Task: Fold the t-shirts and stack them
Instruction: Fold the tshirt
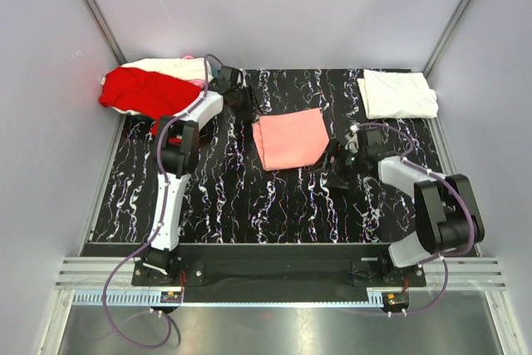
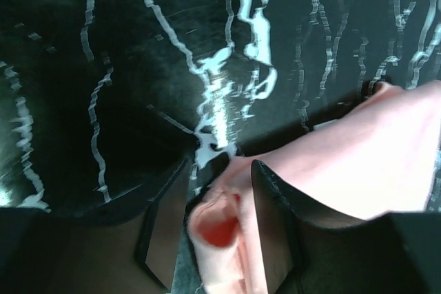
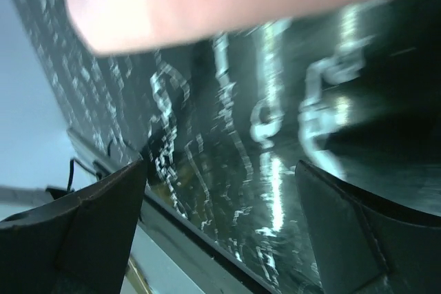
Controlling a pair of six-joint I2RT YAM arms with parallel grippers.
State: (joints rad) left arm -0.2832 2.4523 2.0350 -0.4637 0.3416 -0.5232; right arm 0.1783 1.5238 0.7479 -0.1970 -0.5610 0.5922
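Fingers (image 2: 279,201) of the left gripper (image 2: 222,166) are about half open, closing on a bit of the salmon-pink t-shirt (image 1: 291,140) at its far-left corner. That shirt lies mid-table (image 1: 208,197), folded into a rough rectangle. Its long axis runs left to right, the right end angled slightly away from the arms. The right gripper (image 3: 219,166) gapes wide, holding nothing, just beside the shirt's right edge. A red t-shirt (image 1: 133,89) is heaped far left, and a folded white t-shirt (image 1: 397,94) lies far right.
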